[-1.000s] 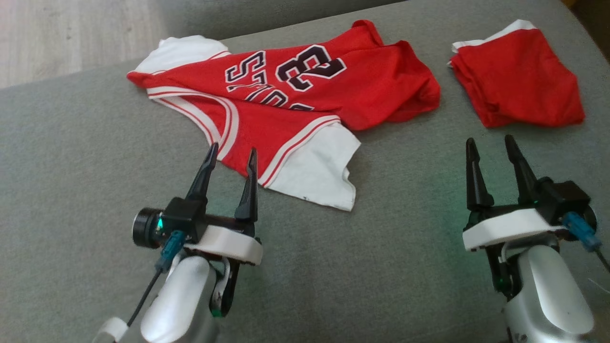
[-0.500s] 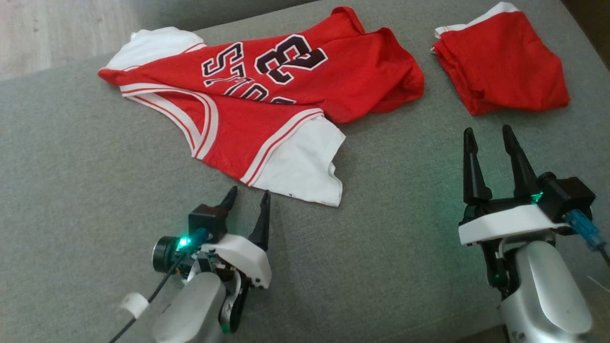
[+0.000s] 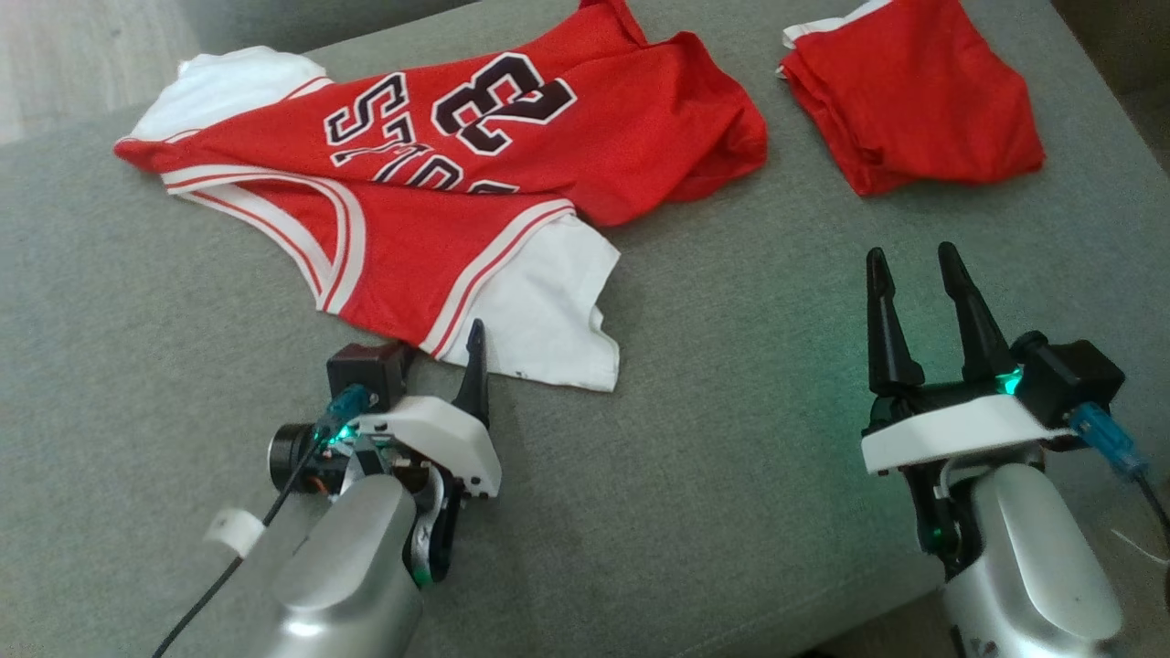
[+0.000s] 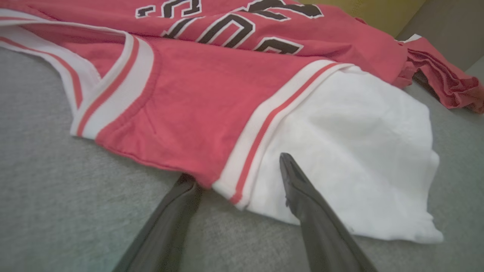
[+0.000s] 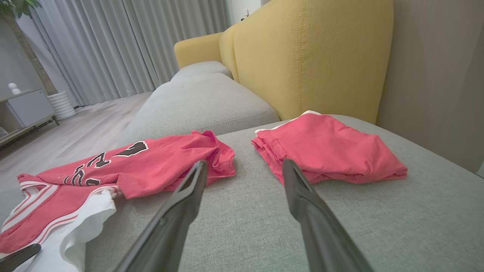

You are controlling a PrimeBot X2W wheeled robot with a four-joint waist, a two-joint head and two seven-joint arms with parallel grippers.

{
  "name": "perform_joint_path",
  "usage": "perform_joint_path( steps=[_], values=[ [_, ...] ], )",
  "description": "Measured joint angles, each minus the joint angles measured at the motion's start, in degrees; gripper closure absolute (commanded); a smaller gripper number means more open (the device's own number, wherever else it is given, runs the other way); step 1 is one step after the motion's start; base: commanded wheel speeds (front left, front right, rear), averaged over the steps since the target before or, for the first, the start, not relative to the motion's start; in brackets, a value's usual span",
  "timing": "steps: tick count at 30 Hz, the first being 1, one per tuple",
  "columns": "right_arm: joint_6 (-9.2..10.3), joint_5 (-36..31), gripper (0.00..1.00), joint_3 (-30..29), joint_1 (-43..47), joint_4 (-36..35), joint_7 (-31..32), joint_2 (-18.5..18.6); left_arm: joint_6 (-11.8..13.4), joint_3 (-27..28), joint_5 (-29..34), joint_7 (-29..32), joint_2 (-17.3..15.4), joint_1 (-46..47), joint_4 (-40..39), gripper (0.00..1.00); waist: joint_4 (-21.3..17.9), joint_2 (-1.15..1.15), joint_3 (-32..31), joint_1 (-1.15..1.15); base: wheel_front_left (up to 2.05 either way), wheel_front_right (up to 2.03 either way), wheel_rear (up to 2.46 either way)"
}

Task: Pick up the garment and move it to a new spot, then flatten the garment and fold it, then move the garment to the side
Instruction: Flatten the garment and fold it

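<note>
Head view: the red jersey (image 3: 439,210) with white sleeves lies rumpled on the grey sofa cushion (image 3: 731,429), toward 11 o'clock. The left gripper (image 3: 439,352) sits at 7 o'clock, its tips at the jersey's near hem, where the red body meets a white sleeve. The right gripper (image 3: 911,251) stands at 4 o'clock, jaws wide apart and empty, well clear of the jersey. A folded red cloth (image 3: 914,119) lies apart at 1 o'clock.

Left wrist view: the left gripper's jaws are spread wide with nothing clamped. One finger (image 4: 300,189) lies over the white sleeve. The other (image 4: 177,204) meets the red hem's edge, where its tip is hidden.

Right wrist view: the two fingers are spread above bare cushion. The jersey is at 9 o'clock and the folded cloth at 3 o'clock, before a yellow backrest (image 5: 302,56). Curtains (image 5: 132,45) hang at 11 o'clock.
</note>
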State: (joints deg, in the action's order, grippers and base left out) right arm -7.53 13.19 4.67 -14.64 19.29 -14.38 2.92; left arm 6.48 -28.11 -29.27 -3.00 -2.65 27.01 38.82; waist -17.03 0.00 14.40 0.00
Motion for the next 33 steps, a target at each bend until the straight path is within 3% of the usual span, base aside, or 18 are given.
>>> perform_joint_path(
  steps=[2, 4, 5, 18, 33],
  values=[
    [0.0, 0.0, 0.0, 0.0, 0.0, 0.0, 0.0, 0.0, -0.7, -0.1, -0.2, 0.4, 0.0, 0.5, 0.2, 0.0, -0.5, 0.0, 0.2, 0.0, 0.0, 0.0, 0.0],
    [0.0, 0.4, 0.0, 0.1, 0.0, 0.0, 0.0, 0.0, -1.4, -0.2, -0.6, 0.4, 0.0, 1.1, 0.4, 0.86, -0.9, 0.0, 0.4, 0.0, 0.0, 0.0, 0.0],
    [0.0, 0.5, 0.0, 0.1, 0.0, 0.0, 0.0, 0.0, -1.7, -0.2, -0.7, 0.4, 0.0, 1.3, 0.5, 1.0, -1.0, 0.0, 0.4, 0.0, 0.0, 0.0, 0.0],
    [0.0, -0.2, 0.0, -0.3, 0.0, 0.6, 0.0, 0.0, -1.9, 2.4, -1.6, -8.8, -1.5, 1.2, -1.0, 1.0, 2.1, 0.0, -1.6, 0.0, 0.0, 0.0, 0.0],
    [0.0, -1.2, 0.0, -0.7, 0.2, 4.0, 0.0, 0.0, 0.7, 8.1, -2.6, -7.6, -14.0, -5.9, -11.7, 1.0, 10.2, 0.0, -5.0, 0.0, 0.0, 0.0, 0.0]
  ],
)
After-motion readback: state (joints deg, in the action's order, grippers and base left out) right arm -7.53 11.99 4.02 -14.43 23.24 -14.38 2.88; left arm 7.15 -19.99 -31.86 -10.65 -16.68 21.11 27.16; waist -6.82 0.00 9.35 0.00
